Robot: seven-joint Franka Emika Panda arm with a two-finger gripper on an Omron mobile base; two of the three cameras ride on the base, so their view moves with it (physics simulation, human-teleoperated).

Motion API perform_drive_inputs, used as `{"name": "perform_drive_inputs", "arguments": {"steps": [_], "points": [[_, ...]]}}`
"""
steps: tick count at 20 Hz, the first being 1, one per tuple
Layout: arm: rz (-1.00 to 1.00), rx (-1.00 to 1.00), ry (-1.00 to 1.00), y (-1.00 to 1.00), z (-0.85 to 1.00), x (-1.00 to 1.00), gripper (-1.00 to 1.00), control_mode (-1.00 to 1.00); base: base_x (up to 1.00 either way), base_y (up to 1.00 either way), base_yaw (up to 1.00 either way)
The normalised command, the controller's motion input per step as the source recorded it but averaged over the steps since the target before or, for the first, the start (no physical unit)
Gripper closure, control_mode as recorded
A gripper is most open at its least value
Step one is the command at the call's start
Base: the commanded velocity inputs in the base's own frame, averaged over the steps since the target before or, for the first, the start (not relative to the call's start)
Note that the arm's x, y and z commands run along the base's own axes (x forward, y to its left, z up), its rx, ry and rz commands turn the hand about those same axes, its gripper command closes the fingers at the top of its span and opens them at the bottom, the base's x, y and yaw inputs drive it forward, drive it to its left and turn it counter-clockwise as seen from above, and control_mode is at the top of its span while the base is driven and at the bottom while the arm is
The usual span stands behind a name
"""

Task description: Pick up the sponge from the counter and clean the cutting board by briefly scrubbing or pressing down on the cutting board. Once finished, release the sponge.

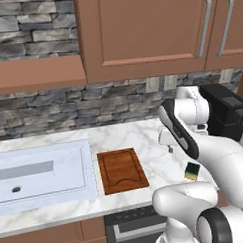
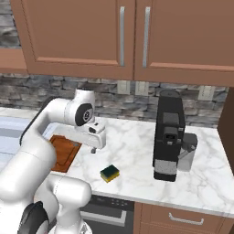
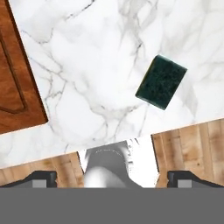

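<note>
Small yellow sponge with dark green scrub top lies flat on white marble desk, near front edge, right of reddish-brown grooved wooden cutting board. Gripper hovers above desk between them; fingers spread wide, empty.

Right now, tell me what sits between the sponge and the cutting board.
Nothing: only bare marble counter separates the sponge from the cutting board, plainest in the hand view.
</note>
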Motion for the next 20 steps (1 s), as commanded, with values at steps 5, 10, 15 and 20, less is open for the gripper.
{"name": "perform_drive_inputs", "arguments": {"steps": [5,10,15,20], "points": [[-0.02,0.05,0.0,-0.57,-0.48,0.0,-1.0,-1.0,0.0,0.0,0.0],[-0.02,0.0,0.0,-0.45,-0.46,0.01,-1.0,-1.0,0.0,0.0,0.0],[0.0,0.0,0.0,-0.32,-0.27,0.12,-1.0,-1.0,0.0,0.0,0.0],[0.0,0.0,0.0,-0.2,-0.24,0.13,-1.0,-1.0,0.0,0.0,0.0]]}}
